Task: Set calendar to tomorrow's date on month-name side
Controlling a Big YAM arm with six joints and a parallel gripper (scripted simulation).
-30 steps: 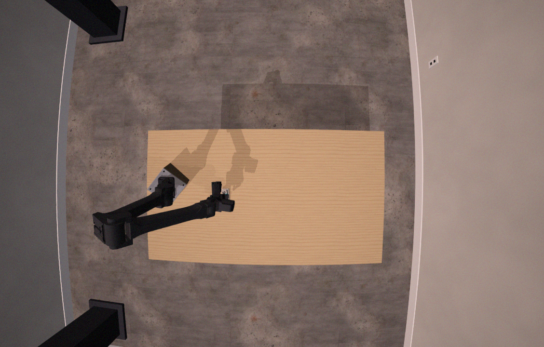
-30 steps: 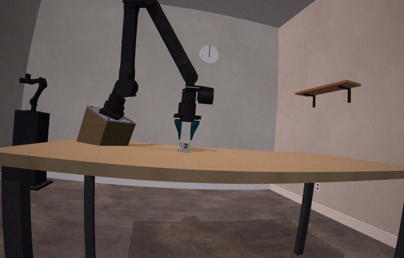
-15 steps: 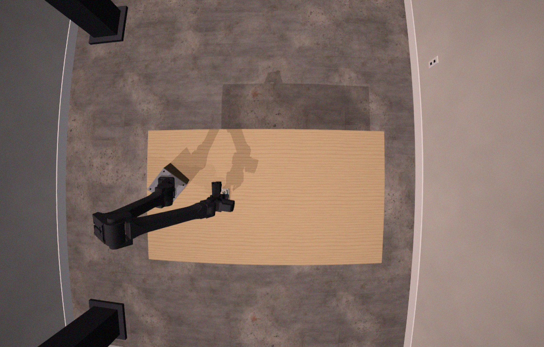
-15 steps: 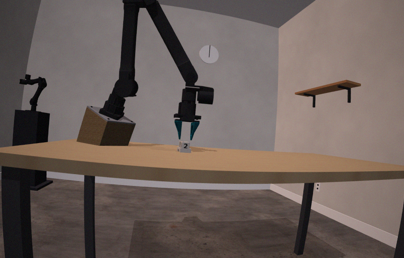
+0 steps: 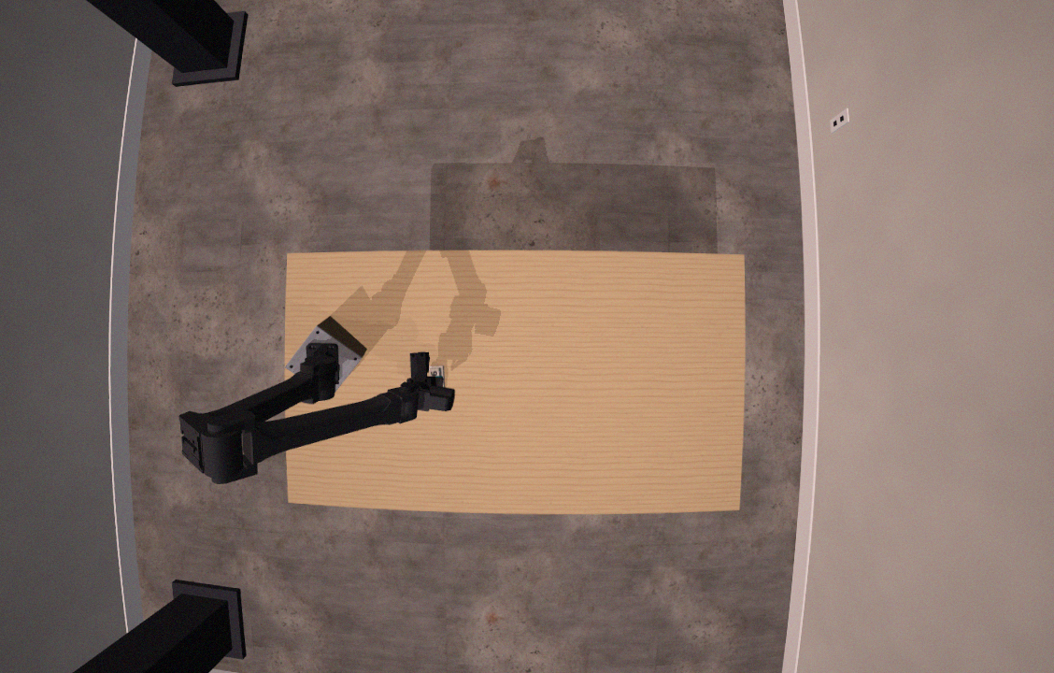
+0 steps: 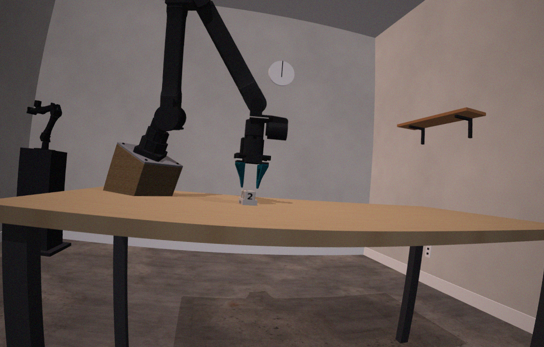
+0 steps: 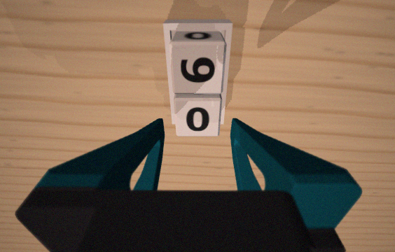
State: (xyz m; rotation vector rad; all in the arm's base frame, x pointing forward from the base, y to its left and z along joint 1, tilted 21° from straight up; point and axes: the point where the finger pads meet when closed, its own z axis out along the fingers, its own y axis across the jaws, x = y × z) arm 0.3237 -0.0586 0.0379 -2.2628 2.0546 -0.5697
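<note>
A black robot arm [image 6: 226, 47] reaches down from its tilted wooden base block [image 6: 136, 177] at the left of a light wooden table [image 6: 308, 220], its gripper [image 6: 250, 186] poised directly above a small white block calendar near the middle of the exterior view. The teal fingers stand parted and released, gripping nothing, with their tips above the cubes and not touching them.

Seen from the wrist camera, the white tray [image 7: 167, 52] sits in the upper centre of the frame, flat on the table, with two white cubes in it in a row. The nearer cube [image 7: 197, 105] shows a 0 on its upward face and lies between the two fingertips in the picture; the farther cube [image 7: 197, 52] shows a 6 or 9 on top, turned sideways in the frame, and a partly visible 0 on the face beyond it. The cubes touch each other.

From the exterior camera, the one cube face turned toward the lens shows a 2. The month's name cannot be made out in any view.

In the top view, the calendar is almost wholly hidden under the wrist [image 5: 431, 389] in the left-centre of the frame, and the arm's shadow falls across the table toward the upper edge. A wall clock [image 6: 281, 72] and a wooden shelf [image 6: 440, 117] occupy the exterior view's upper right
</note>
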